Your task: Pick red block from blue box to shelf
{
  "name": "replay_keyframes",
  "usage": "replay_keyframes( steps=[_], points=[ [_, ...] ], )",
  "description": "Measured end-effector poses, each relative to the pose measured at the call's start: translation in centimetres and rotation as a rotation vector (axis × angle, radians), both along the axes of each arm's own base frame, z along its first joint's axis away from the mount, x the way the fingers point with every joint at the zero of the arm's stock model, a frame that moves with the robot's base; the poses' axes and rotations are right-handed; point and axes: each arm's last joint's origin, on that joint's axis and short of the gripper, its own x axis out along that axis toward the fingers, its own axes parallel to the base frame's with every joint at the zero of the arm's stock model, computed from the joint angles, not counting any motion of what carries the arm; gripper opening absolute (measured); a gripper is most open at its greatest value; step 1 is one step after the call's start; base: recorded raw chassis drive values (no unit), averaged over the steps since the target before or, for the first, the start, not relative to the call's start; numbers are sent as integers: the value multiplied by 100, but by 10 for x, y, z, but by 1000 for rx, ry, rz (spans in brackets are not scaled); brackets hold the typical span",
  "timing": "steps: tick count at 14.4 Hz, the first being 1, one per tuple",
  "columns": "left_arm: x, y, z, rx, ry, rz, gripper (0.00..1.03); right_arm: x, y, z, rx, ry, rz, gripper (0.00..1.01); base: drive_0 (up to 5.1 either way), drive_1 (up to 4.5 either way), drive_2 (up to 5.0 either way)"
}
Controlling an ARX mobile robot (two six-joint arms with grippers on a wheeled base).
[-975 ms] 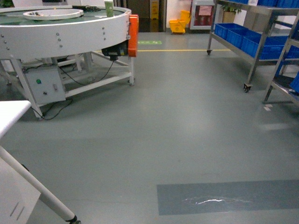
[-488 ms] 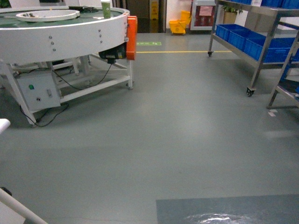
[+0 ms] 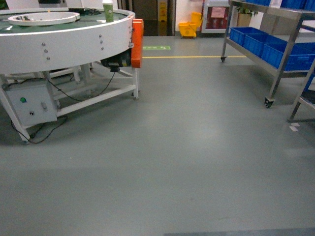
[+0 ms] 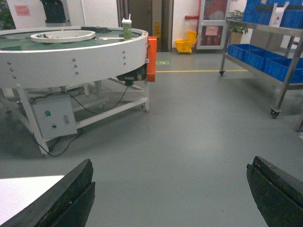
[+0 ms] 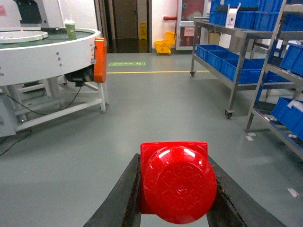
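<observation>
- You are running the carry step: the red block (image 5: pixel 177 182) is already out of its box and riding in the right gripper (image 5: pixel 176 189), and blue boxes are appearing in every view.
- The right gripper is clamping the block. In the right wrist view the two dark fingers (image 5: pixel 118 198) are pressing against its left and right sides, with the round stud facing the camera at lower centre of the frame.
- The left gripper (image 4: pixel 170 194) is standing wide apart and carrying nothing; its two black fingers are showing only at the lower left and lower right corners of the left wrist view, with bare floor (image 3: pixel 187 147) between them.
- The shelf (image 3: pixel 275 54) is sitting at the upper right of the head view, well apart from the robot, with blue crates (image 3: pixel 258 42) filling its lower tier. The right wrist view is showing a second rack at its right edge, nearer.
- The round white table (image 3: pixel 64 39) is occupying the upper left of the head view, with a green cup (image 3: pixel 108 10) on top; it is playing no part in this step.
- Judged from these views, the next move is calling for driving the base toward the upper right until a tier is within reach, then raising the right arm level with that tier.
- Keep the grip firm while you are travelling; the block is glossy and held by two sides only, so a jolt could shift it.
</observation>
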Motion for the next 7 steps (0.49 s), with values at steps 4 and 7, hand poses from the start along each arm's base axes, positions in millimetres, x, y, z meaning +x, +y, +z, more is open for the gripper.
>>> replay_keyframes(
  steps=[4, 7],
  points=[
    [0, 0, 0, 0, 0, 0, 98, 0, 0, 0, 0, 1, 0, 28, -3, 415, -422],
    [0, 0, 0, 0, -1, 0, 98, 0, 0, 0, 0, 1, 0, 28, 3, 424, -418]
  ],
)
